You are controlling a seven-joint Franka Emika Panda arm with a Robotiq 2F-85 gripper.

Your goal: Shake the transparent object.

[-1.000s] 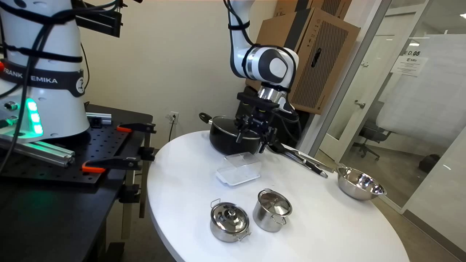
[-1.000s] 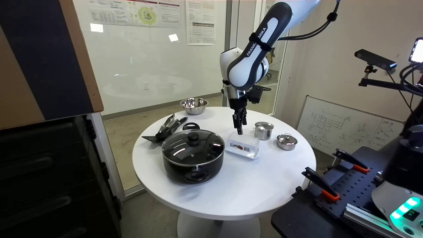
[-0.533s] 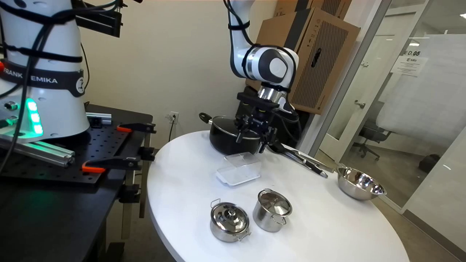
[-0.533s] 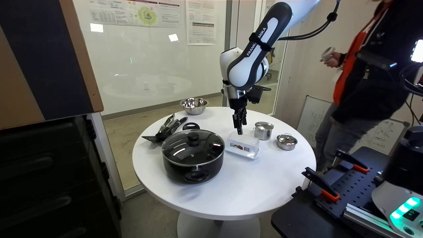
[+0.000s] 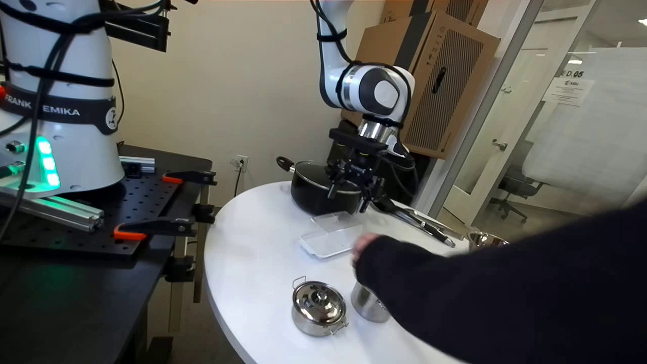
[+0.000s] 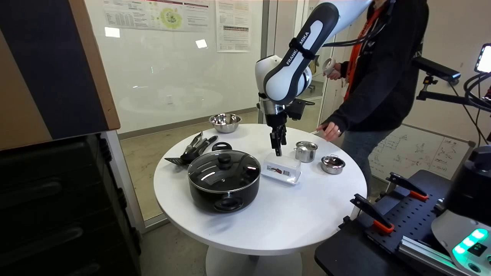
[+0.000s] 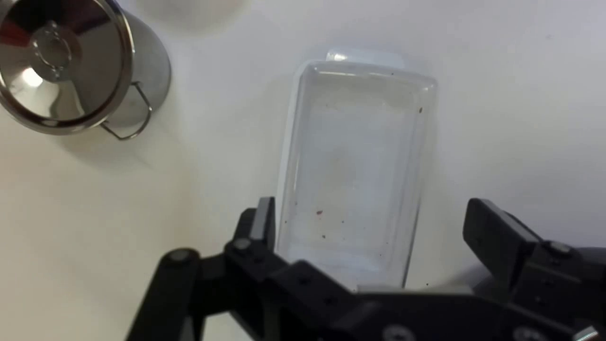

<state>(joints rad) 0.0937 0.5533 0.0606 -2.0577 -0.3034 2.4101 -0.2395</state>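
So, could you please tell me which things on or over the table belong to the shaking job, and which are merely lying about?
For the job:
clear container
pincer, open, not gripping it yet

Apparently just lying about:
black lidded pot
taller steel pot
shorter steel pot
steel bowl
kitchen utensils

Butter dish around the middle of the table
In an exterior view the cooking pot is left of it and a bit nearer, lid on top, kitchen utensils behind the pot, mixing bowl by the far edge. Right of the dish, slightly farther back, there's a mini stockpot, then a mini casserole farther right. Gripper hangs over the dish.
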